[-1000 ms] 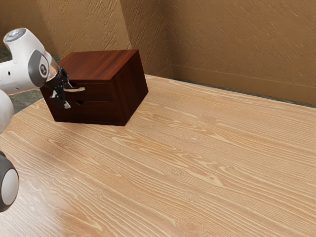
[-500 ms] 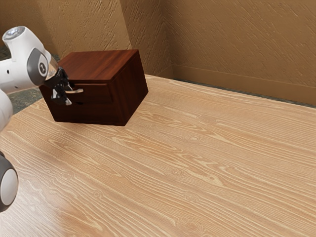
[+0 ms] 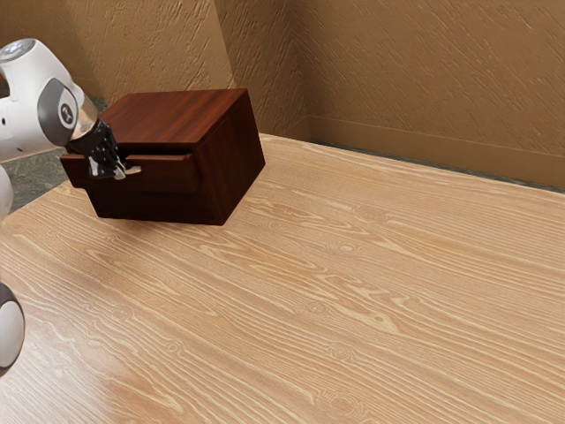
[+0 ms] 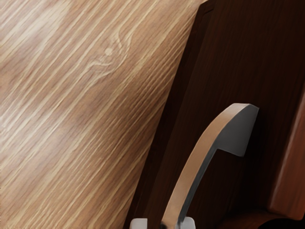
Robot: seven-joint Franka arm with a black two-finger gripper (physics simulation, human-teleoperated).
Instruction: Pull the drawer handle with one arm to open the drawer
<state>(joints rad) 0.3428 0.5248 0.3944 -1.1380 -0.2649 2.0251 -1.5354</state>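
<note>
— Where does the drawer (image 3: 163,173) sit?

— It is the upper one in a small cabinet (image 3: 190,132) of dark reddish wood. The cabinet stands on the pale wooden table (image 3: 353,291) toward the exterior view's upper left, near the textured tan wall (image 3: 424,62).

— Is it open?

— Partly. Its front juts out from the cabinet face toward the exterior view's left, and a dark slot shows along its top edge. The lower front lies flush.

— And the drawer handle (image 3: 133,168)?

— It is a slim, curved metal bar, silvery with a warm sheen. In the wrist view the handle (image 4: 209,157) arches away from the dark drawer front (image 4: 248,71) and ends in a grey, squared foot.

— What is the gripper (image 3: 116,170) doing?

— The white arm (image 3: 40,106) comes in from the exterior view's left, and its black gripper is right at the handle. In the wrist view two pale pads (image 4: 138,223) flank the bar on either side with a gap at the left one, so the fingers are around the handle but not clamped on it.

— And beneath it?

— The table (image 4: 71,119), with its light grain running beside the drawer front.
</note>
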